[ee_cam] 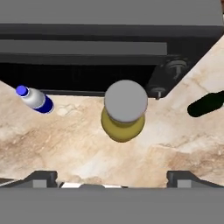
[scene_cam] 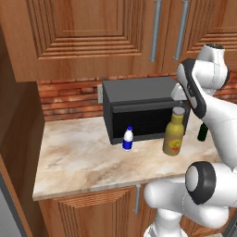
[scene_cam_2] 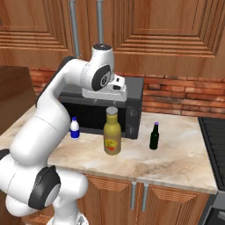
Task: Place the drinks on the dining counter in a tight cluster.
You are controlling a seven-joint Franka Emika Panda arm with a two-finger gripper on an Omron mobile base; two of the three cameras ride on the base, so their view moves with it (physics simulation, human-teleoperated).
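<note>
Grey round cap (ee_cam: 125, 101) on olive bottle (ee_cam: 123, 124) | marbled counter (ee_cam: 87, 144) | end effector (ee_cam: 111, 178) spread apart

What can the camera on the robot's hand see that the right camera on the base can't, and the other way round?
Hand view: the two fingertips of the open gripper, and the grey cap of the tall yellow bottle from straight above.

Right base view: the yellow bottle's label, the white arm, the wooden upper cabinets, the brick wall and the stove's edge.

Both: the tall yellow bottle, the small white-and-blue bottle, the small dark bottle, the black microwave and the marble counter.
</note>
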